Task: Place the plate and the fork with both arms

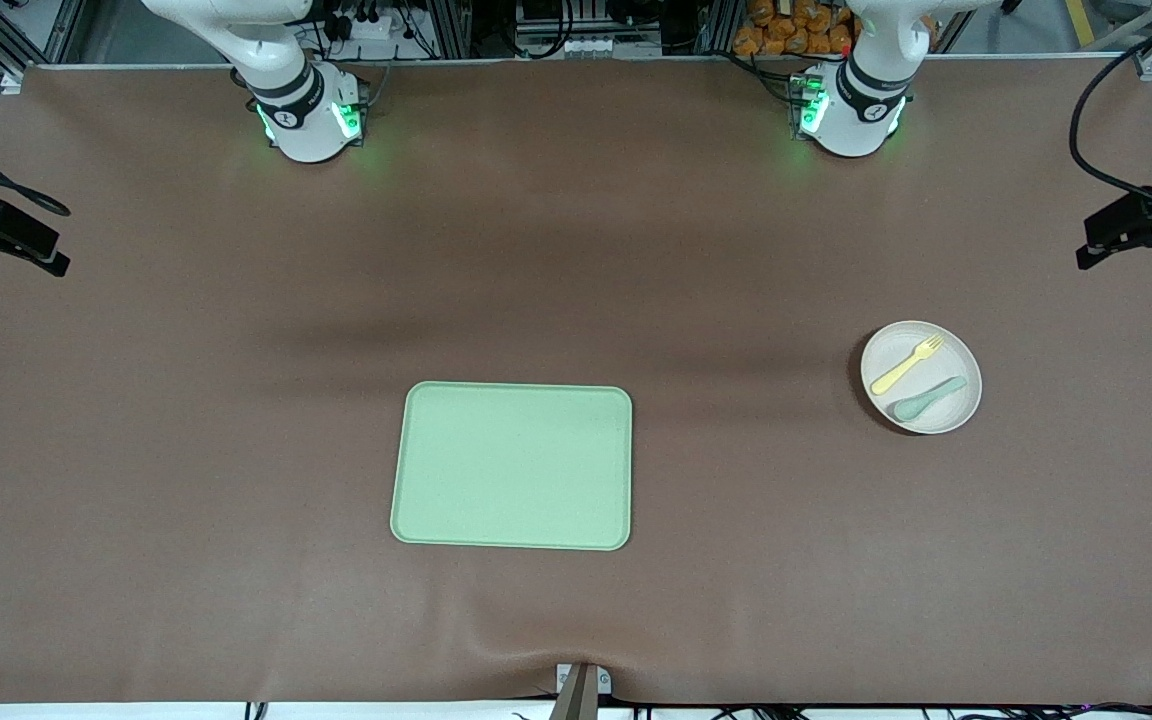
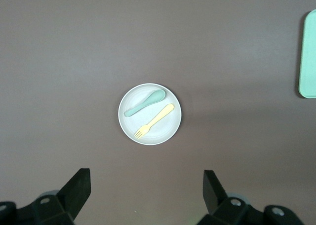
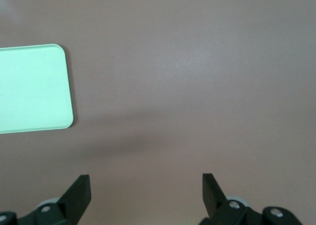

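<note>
Both grippers are at the side edges of my front view; there I see the plate toward the left arm's end, holding the fork and a spoon, well apart from the tray. Left wrist: left gripper wide open, empty, over the table above the plate. Right wrist: right gripper wide open, empty, over bare table near the tray.

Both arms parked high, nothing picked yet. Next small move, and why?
Probably lower the left gripper, jaws open, toward the plate: it hangs over it, and the fork and spoon lie on it, well apart from the tray. The right gripper, open, waits near the tray.
</note>
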`<state>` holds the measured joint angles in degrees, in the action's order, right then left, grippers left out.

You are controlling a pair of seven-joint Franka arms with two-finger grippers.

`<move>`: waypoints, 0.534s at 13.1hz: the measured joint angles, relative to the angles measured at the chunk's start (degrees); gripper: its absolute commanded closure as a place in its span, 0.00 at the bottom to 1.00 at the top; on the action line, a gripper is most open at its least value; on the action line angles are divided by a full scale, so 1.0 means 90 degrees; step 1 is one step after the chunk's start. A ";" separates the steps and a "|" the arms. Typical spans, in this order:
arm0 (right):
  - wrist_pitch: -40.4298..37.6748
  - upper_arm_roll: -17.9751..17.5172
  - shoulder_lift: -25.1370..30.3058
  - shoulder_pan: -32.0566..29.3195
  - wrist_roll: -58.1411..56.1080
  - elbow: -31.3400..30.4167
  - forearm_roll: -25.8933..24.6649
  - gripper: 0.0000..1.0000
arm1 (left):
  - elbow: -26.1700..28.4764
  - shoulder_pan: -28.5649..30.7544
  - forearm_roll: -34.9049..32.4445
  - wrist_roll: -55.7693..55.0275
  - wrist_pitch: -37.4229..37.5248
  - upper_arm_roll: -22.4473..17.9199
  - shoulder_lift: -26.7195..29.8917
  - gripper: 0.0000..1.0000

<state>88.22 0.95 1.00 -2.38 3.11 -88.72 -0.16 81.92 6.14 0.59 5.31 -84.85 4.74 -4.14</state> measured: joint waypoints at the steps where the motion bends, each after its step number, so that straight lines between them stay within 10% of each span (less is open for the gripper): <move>1: 0.0000 0.0000 -0.0004 0.0000 0.0000 0.0000 0.0002 0.00 | 0.0023 0.0101 0.0036 0.0000 0.0000 -0.0008 -0.0110 0.00; 7: 0.0000 -0.0004 -0.0026 0.0000 0.0000 0.0000 0.0011 0.00 | 0.0448 0.0535 0.0075 0.0305 -0.0137 -0.0013 -0.0620 0.00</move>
<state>88.22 0.91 0.76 -2.37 3.11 -88.72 -0.06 85.94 10.95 1.26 8.05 -86.08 4.62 -9.72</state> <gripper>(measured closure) 0.000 0.000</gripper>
